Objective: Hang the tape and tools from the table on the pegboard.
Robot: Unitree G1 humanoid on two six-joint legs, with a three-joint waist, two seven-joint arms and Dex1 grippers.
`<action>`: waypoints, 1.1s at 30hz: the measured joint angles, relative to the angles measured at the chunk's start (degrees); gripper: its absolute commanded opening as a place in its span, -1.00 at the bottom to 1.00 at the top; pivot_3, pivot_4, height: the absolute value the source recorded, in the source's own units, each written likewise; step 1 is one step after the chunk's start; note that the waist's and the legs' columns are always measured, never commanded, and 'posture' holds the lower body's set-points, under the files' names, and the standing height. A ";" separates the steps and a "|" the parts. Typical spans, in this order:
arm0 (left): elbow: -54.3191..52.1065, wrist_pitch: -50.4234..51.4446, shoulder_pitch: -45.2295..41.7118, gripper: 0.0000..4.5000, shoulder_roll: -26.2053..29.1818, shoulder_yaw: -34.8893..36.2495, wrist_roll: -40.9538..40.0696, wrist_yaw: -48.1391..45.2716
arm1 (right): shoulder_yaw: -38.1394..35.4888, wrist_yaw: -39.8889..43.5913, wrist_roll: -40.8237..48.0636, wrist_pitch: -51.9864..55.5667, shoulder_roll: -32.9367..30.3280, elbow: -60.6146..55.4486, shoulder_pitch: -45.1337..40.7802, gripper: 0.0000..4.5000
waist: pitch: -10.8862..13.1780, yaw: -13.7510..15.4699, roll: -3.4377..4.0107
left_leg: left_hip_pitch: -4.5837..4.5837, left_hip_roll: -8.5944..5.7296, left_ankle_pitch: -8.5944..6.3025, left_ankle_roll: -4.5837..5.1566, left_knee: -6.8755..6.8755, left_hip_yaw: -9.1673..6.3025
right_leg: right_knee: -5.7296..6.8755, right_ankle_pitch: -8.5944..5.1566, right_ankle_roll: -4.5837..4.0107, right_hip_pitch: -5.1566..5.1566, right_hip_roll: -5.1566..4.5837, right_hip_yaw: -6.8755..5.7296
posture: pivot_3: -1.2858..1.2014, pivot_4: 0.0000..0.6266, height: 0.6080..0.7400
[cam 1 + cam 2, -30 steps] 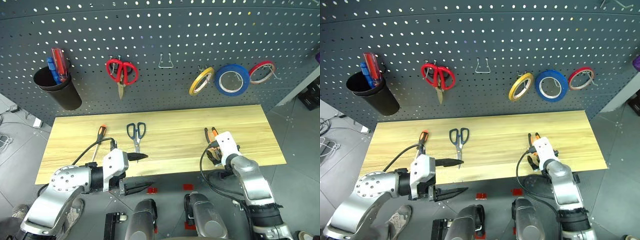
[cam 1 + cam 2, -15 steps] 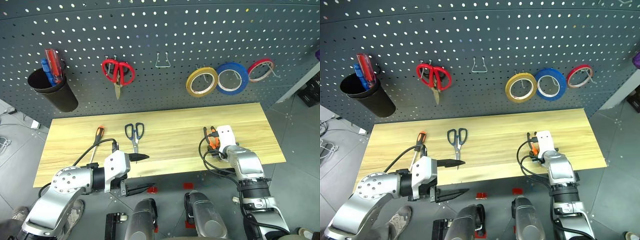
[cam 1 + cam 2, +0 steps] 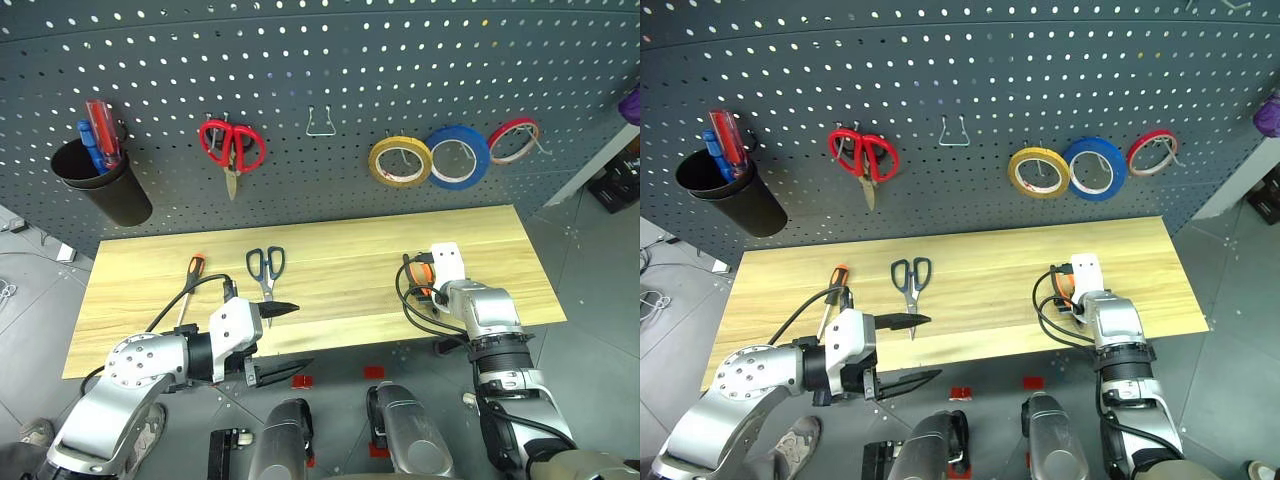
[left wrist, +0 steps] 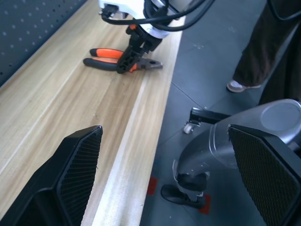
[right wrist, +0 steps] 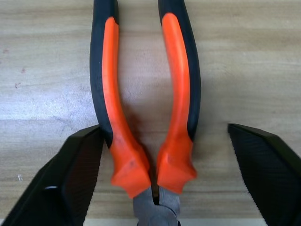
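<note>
The right gripper [image 5: 160,155] has come forward and down over the last second, and now sits right over the pliers [image 5: 146,108] near the table's [image 3: 330,262] front edge. Its two black fingers stand apart, one on each side of the orange-black handles; the left-hand finger looks to be touching the dark handle, the other stands clear, so nothing is gripped yet. My guess is the pliers are the next thing bound for the pegboard [image 3: 330,70], and the squeeze is about to come. The left gripper [image 3: 283,340] has kept its place at the table's near edge, spread wide and empty. Beyond it the dark-handled scissors [image 3: 266,268] and the slim screwdriver [image 3: 193,280] lie untouched on the wood, well apart from the pliers. The tan-yellow tape [image 3: 399,161] already hangs on a hook, just beside the blue roll [image 3: 458,157]. From above, the right wrist and its cables cover most of the pliers; only a bit of orange shows. In the right wrist view the nose is cut off.
</note>
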 measured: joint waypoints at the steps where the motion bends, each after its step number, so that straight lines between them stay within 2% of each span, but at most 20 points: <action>1: -0.01 0.05 0.54 1.00 -0.08 0.69 -0.27 0.29 | 0.69 0.19 -0.01 -0.26 -0.02 -0.02 0.03 0.42 | 0.00 -0.01 0.00 | 0.00 0.01 0.00 0.00 0.00 0.00 | 0.00 0.00 0.00 0.00 0.00 0.00 | -0.16 -0.05 1.00; 3: 0.02 0.11 2.03 1.00 -0.62 2.42 -0.76 1.10 | 1.96 0.30 -0.12 -1.05 -0.14 -0.48 0.50 0.15 | 0.00 -0.01 0.00 | 0.00 0.00 0.00 0.00 -0.01 0.00 | -0.01 0.00 0.00 0.00 0.00 0.00 | -0.15 -0.04 1.00; 4: 0.03 0.11 2.79 1.00 -0.90 3.46 -1.53 1.26 | 2.51 0.10 -0.30 -1.48 -0.20 -0.98 0.99 0.12 | 0.00 -0.01 -0.01 | 0.00 0.01 0.00 0.00 -0.01 0.00 | -0.02 0.00 0.00 0.00 0.00 0.00 | -0.15 -0.04 1.00; 8: 0.04 0.59 4.94 1.00 -1.91 8.30 -4.52 2.29 | 3.90 -1.39 -0.59 -3.00 0.37 -4.05 3.65 0.12 | 0.03 0.10 -0.01 | -0.02 0.01 0.00 0.00 -0.01 0.00 | -0.02 -0.01 0.01 -0.04 -0.01 0.00 | -0.14 -0.03 1.00; 11: 0.02 1.11 7.24 1.00 -1.91 12.64 -6.80 2.23 | 4.76 -2.10 -0.42 -0.89 2.48 -11.37 8.05 0.12 | 0.11 0.15 0.01 | -0.06 0.02 0.00 -0.01 -0.23 0.05 | -0.04 -0.02 0.02 -0.18 -0.01 0.05 | -0.13 -0.01 1.00; 15: -0.23 4.44 9.50 1.00 -1.91 19.92 -12.14 2.98 | 8.80 -1.20 0.93 3.30 4.58 -28.72 11.90 0.12 | 0.24 -0.14 0.04 | -0.38 0.04 0.05 -0.08 -0.43 0.22 | 0.04 -0.01 0.02 -0.75 0.01 0.23 | -0.14 0.01 1.00; 17: -0.50 5.91 11.12 1.00 -1.75 24.47 -14.77 3.25 | 11.10 -0.20 2.30 3.67 5.74 -38.90 11.38 0.12 | 0.25 -0.15 0.05 | -0.36 0.06 0.07 -0.12 -0.57 0.20 | -0.01 -0.05 0.08 -0.78 0.03 0.20 | -0.14 0.01 1.00; 20: -0.94 7.09 12.89 1.00 -0.86 27.95 -16.31 3.06 | 14.20 0.98 4.40 1.27 7.69 -47.09 9.10 0.12 | 0.25 -0.02 0.05 | -0.33 0.05 0.08 -0.16 -0.69 0.18 | -0.07 -0.11 0.16 -0.76 0.03 0.18 | -0.13 0.00 1.00; 23: -0.92 8.44 11.83 1.00 0.15 28.98 -17.95 3.05 | 16.57 0.78 5.04 -3.05 11.37 -45.96 4.69 0.12 | 0.39 0.10 -0.06 | -0.35 0.01 0.14 -0.25 -0.64 0.17 | -0.05 -0.10 0.15 -0.77 0.00 0.19 | -0.12 -0.01 1.00; 26: -0.99 9.63 8.37 1.00 1.58 29.57 -19.25 3.50 | 16.64 -0.02 5.45 -9.95 15.42 -41.74 -3.82 0.12 | 0.56 0.20 -0.18 | -0.34 -0.01 0.24 -0.37 -0.61 0.13 | -0.03 -0.04 0.08 -0.76 0.00 0.17 | -0.12 -0.02 1.00; 29: -1.16 10.82 5.91 1.00 1.77 29.63 -20.47 4.26 | 15.78 -1.64 5.98 -17.25 15.60 -36.29 -9.99 0.12 | 0.53 0.43 -0.26 | -0.34 -0.02 0.24 -0.37 -0.63 0.12 | -0.06 -0.04 0.07 -0.73 -0.02 0.14 | -0.11 -0.03 1.00; 33: -1.62 12.45 3.41 1.00 1.77 29.55 -21.21 6.04 | 12.64 -4.50 6.24 -26.31 15.59 -22.91 -16.98 0.12 | 0.61 0.34 -0.34 | -0.39 0.00 0.24 -0.38 -0.65 0.16 | -0.07 -0.04 0.04 -0.79 -0.02 0.15 | -0.10 -0.03 1.00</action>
